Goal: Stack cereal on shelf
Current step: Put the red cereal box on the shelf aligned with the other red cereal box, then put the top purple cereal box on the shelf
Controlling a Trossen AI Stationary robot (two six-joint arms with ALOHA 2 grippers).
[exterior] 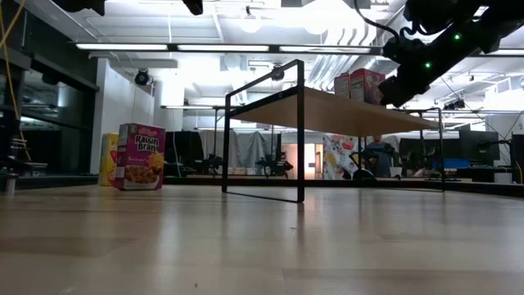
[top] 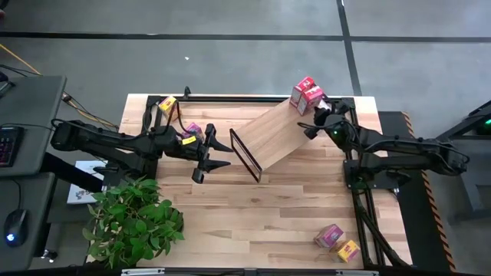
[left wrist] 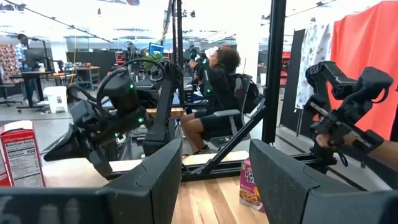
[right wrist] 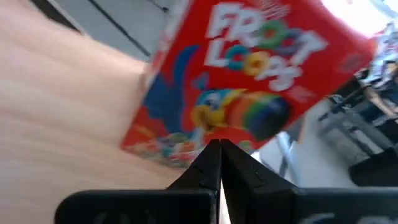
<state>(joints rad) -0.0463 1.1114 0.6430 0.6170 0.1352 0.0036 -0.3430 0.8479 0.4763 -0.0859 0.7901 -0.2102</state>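
Open lab hall behind, with desks and a seated person [left wrist: 217, 93]; in front, a pale plank surface [top: 253, 215] edged with black rails. Largest item on it: the shelf [top: 280, 134], a light-wood board on black wire-frame ends, set diagonally near the middle. At its far end, two red cereal boxes [top: 306, 95] standing side by side, one fronted "Froot Loops". Elsewhere: a pink box [top: 195, 131] and a yellow box [top: 167, 104] near the left arm, another pink box [top: 328, 234] and yellow box [top: 347, 250] together at the near right corner. Left end effector [top: 209, 153] half spread, empty, beside the shelf's near frame. Right end effector [top: 322, 112] pressed together, just beside the red boxes, holding nothing. Handling, as judged: boxes light, thin-walled cardboard, easily dented or toppled, glossy and somewhat slippery. Best gripped across the narrow side faces, at about mid-height, with moderate squeeze.
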